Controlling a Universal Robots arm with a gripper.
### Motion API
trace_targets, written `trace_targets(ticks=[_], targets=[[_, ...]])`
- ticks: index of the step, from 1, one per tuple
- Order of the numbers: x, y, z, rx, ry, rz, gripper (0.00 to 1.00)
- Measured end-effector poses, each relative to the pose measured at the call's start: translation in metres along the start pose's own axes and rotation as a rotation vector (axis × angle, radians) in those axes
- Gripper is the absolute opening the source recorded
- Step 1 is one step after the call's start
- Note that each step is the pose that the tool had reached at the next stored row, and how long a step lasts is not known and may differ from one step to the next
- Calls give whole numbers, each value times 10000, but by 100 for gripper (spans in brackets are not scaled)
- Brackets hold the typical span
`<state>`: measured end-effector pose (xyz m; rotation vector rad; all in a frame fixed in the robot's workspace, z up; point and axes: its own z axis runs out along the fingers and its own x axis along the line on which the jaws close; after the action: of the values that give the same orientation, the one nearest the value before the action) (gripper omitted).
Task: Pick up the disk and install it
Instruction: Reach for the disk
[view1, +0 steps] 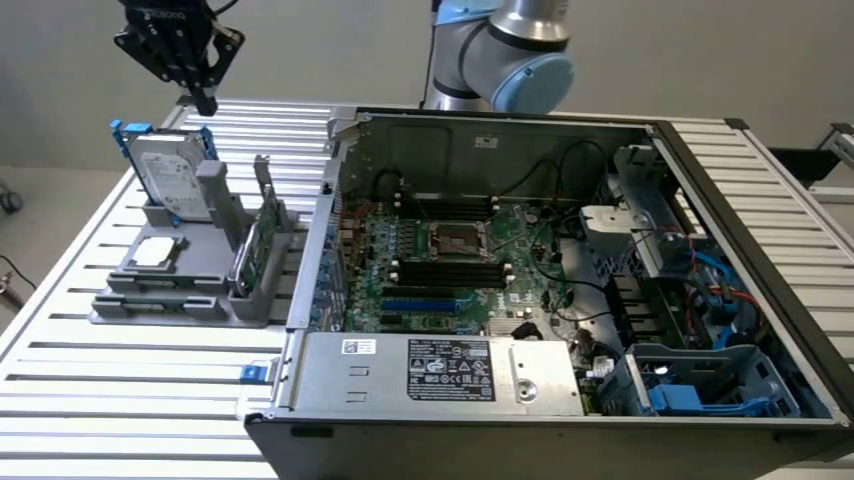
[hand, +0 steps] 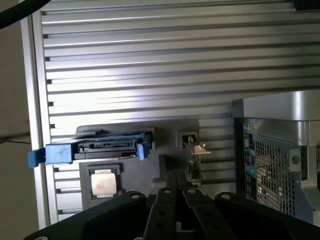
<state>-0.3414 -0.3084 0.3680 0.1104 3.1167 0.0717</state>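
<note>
1. Tool state: I read the gripper (view1: 203, 100) as closed, its fingers drawn together with nothing between them.
2. Task item: the disk (view1: 174, 172), framed by its blue carrier, stands on edge in the far slot of the grey parts holder (view1: 174, 290). The holder rests on the slatted aluminium table (view1: 80, 400) at the exterior view's left, outside the open computer case (view1: 507, 120).
3. Tool position: the gripper hangs above the far end of the holder, over the disk's upper edge and apart from it.
4. Neighbouring parts: a processor chip (view1: 154, 252) lies flat in the holder, nearer than the disk. A green circuit card (view1: 263, 235) stands in the slot next to the case.
5. Progress: I judge the task to be at its start. The disk is not yet gripped or lifted, so both pick-up and installation are left to do.
</note>
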Motion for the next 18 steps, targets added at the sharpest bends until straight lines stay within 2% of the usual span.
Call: trace_targets(ticks=[12,15,18], targets=[[560,154,63,25,1,0,11],[697,177,72,35,22,-1,11],[835,195,79,48,77,2,11]])
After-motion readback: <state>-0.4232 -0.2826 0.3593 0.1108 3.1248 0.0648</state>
